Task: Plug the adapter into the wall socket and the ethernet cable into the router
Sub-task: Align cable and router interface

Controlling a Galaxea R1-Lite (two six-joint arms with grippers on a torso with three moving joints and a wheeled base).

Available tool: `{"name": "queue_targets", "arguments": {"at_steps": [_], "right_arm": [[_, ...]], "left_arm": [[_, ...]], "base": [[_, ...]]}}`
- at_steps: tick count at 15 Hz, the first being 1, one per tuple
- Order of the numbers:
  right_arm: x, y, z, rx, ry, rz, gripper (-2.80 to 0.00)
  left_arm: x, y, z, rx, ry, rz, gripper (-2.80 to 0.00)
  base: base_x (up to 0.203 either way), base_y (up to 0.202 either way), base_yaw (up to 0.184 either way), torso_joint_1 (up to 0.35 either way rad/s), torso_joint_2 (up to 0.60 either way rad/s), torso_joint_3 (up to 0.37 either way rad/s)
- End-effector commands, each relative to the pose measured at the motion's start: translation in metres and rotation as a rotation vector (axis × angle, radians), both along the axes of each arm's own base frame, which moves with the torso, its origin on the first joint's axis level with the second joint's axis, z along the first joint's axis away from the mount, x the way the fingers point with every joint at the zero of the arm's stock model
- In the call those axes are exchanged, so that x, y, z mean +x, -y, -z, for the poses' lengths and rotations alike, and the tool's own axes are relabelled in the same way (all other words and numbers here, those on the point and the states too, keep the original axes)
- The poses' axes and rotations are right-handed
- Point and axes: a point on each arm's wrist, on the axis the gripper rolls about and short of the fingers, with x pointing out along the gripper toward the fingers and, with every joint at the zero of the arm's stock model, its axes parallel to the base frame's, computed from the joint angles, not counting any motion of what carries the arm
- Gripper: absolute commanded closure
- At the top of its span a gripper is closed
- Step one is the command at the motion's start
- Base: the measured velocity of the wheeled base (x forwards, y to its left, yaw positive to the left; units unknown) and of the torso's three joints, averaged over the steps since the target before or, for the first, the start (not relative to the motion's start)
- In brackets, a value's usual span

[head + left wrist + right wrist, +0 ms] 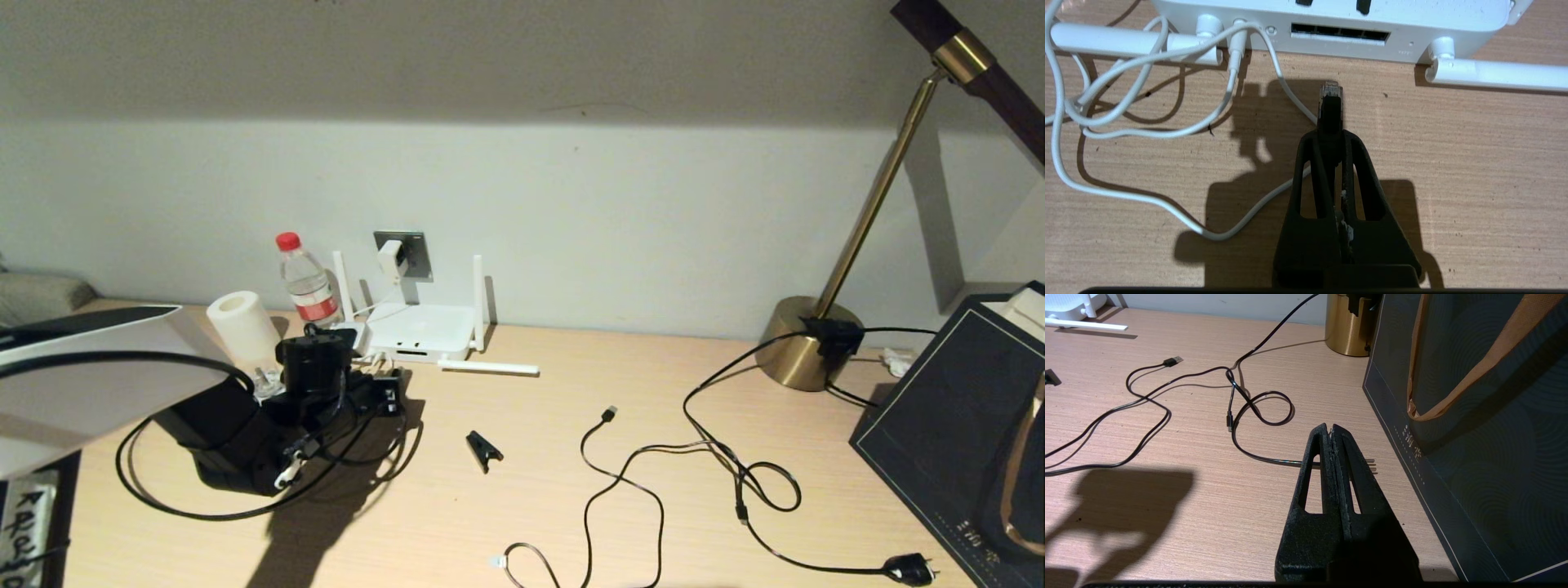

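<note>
Desk (pixel 531 506), wood-grain: white router (pixel 424 331) against wall, adapter (pixel 392 260) seated in wall socket (pixel 412 249); water bottle (pixel 306 282); brass lamp base (pixel 804 343); loose black cables; left gripper (pixel 388 396) before the router.

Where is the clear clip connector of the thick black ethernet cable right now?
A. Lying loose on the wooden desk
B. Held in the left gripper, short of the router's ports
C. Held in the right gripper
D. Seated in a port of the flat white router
B: the left gripper is shut on the ethernet cable, its clear tip short of the router ports.

Clear-tipped ethernet cable (pixel 1330 102) short of router (pixel 1331 16)
</note>
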Motion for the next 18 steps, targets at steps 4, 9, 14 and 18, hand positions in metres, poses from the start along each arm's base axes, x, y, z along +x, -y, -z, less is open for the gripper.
{"name": "queue_targets", "arguments": {"at_steps": [4, 9, 14, 18], "right_arm": [[0.0, 0.0, 0.0, 0.0, -0.002, -0.001, 0.0], [0.0, 0.0, 0.0, 0.0, -0.002, -0.001, 0.0], [0.0, 0.0, 0.0, 0.0, -0.002, -0.001, 0.0], [0.0, 0.0, 0.0, 0.0, -0.002, -0.001, 0.0]], "left_arm": [[0.006, 0.001, 0.002, -0.002, 0.012, -0.001, 0.0], [0.01, 0.0, 0.001, -0.005, 0.024, -0.005, 0.0], [0.012, -0.003, 0.001, -0.005, 0.026, -0.014, 0.0], [0.015, -0.008, -0.002, -0.007, 0.038, -0.026, 0.0]], "base": [[0.0, 0.0, 0.0, 0.0, 0.0, 0.0], [0.0, 0.0, 0.0, 0.0, 0.0, 0.0], [0.0, 0.0, 0.0, 0.0, 0.0, 0.0], [0.0, 0.0, 0.0, 0.0, 0.0, 0.0]]}}
